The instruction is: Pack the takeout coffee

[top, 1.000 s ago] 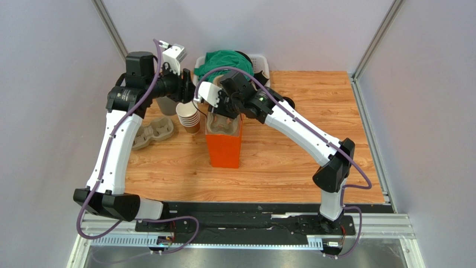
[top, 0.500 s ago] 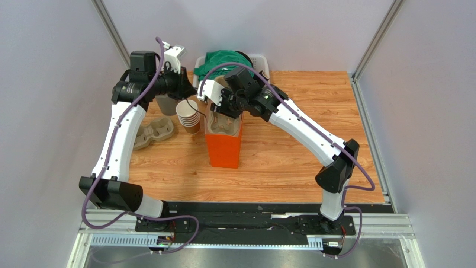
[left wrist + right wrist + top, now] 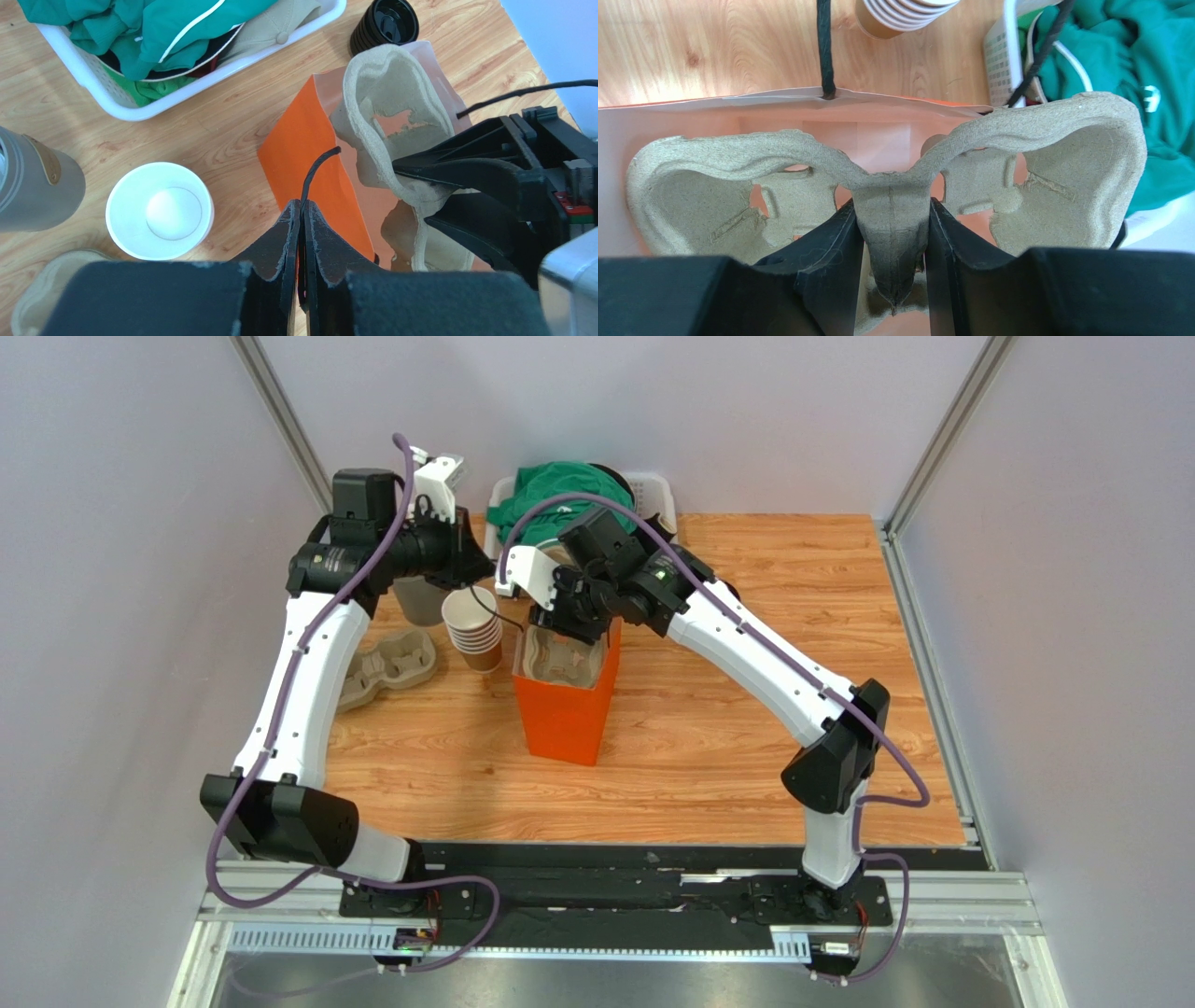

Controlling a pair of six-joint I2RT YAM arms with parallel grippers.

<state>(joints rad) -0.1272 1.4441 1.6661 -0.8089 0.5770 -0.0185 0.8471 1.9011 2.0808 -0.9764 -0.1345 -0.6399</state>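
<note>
In the top view's centre, the orange bag (image 3: 564, 714) stands open. The left gripper (image 3: 302, 213) pinches its black handle (image 3: 314, 168), and the right gripper (image 3: 892, 245) clamps the pulp carrier (image 3: 1053, 140), partly inside. The takeout coffee is not in view, so packing it seems left.

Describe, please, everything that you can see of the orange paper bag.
The orange bag looks like paper, paler inside. It stands open on the wooden table, beside the stack of cups. A black cord handle rises from its rim; the left gripper is shut on it. A pulp cup carrier sits partly inside, clamped by the right gripper.
</note>
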